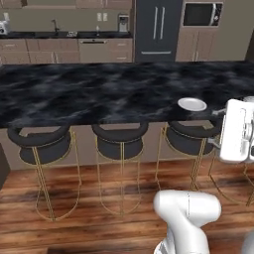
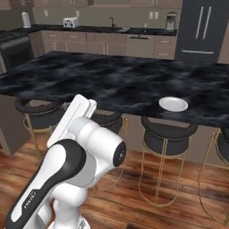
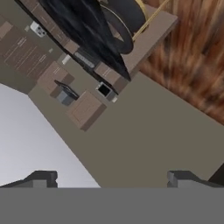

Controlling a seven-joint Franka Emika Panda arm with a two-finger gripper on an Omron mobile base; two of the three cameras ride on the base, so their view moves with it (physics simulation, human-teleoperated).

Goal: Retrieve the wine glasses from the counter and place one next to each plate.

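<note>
Nearest the cameras, the white arm's shoulder and elbow fill the foreground, with bar stools (image 1: 120, 144) on gold frames just beyond. Gripper (image 3: 113, 179) shows in the hand view as two dark tips standing far apart, nothing between them: wide and empty. That view is rolled hard, taking in wall, floor and distant cabinets. One plate (image 2: 173, 104), plain white, round, shallow-rimmed, sits near the stool-side edge of the black marble island (image 1: 89, 92); no glass stands beside it. Any second plate cannot be made out here. The counter (image 2: 103, 29) runs along the far wall past the island, dark-topped over taupe fronts, with a tap and small appliances; the wine glasses would be there, but at this range they are too small to pick out. Judgement: nothing placed so far, retrieval not yet begun; both glasses remain to be fetched and set down.
</note>
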